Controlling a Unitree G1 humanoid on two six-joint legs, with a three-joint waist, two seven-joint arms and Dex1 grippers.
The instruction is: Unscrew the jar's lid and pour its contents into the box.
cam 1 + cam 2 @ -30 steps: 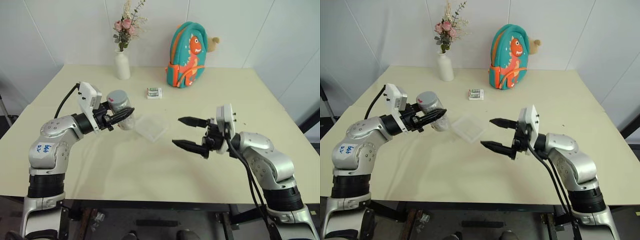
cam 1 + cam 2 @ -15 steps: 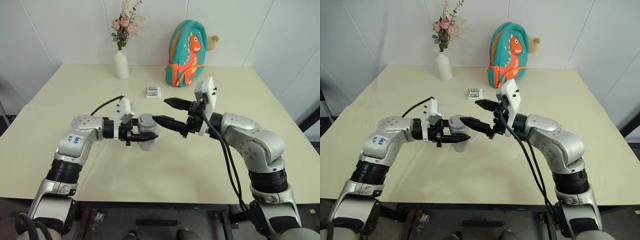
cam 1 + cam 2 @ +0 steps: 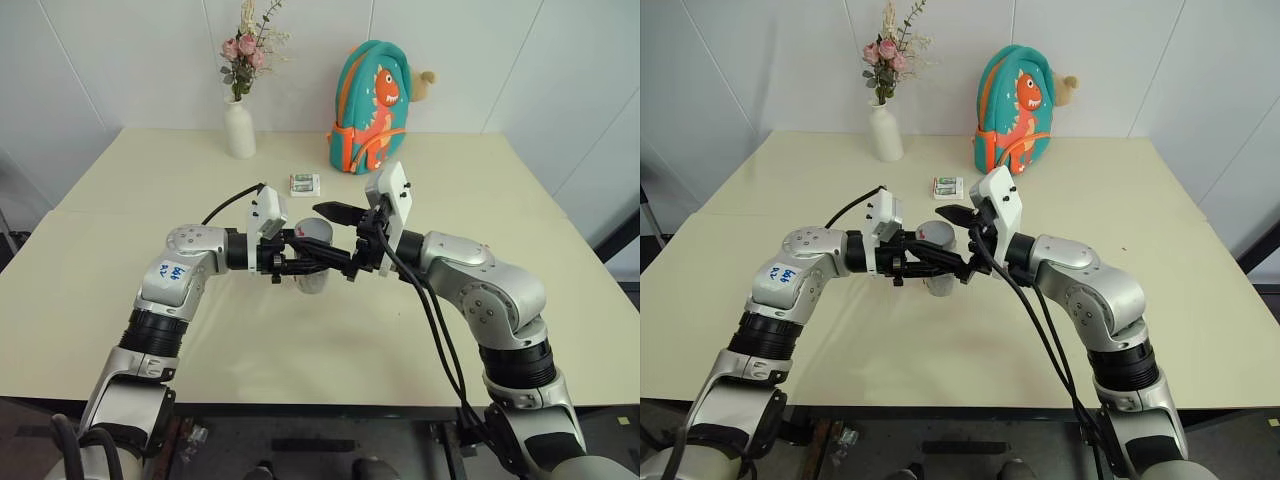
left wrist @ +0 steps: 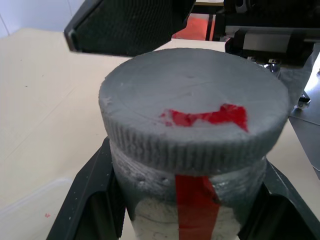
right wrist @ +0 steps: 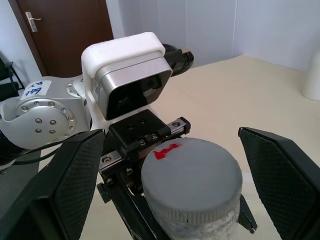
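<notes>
My left gripper (image 3: 312,266) is shut on the body of the small clear jar (image 4: 192,212), holding it upright above the table's middle. Its black fingers (image 4: 85,205) press both sides of the jar just under the lid. The grey ribbed lid (image 4: 192,107), marked with a red smear, sits on the jar. From the opposite side, my right gripper (image 5: 192,165) stands open, and its two fingers (image 5: 75,175) flank the lid (image 5: 192,177) without touching it. A pale corner of the clear box (image 4: 30,210) lies on the table below the jar. The contents are hidden.
A white vase of flowers (image 3: 238,130) and a teal dinosaur backpack (image 3: 372,95) stand at the table's far edge. A small white-and-green pack (image 3: 304,183) lies just beyond the grippers. The cream table (image 3: 480,180) has free room on both sides.
Both arms have come together at the table's centre. The left carried the jar to the right, and the open right gripper moved left and up to straddle the lid.
</notes>
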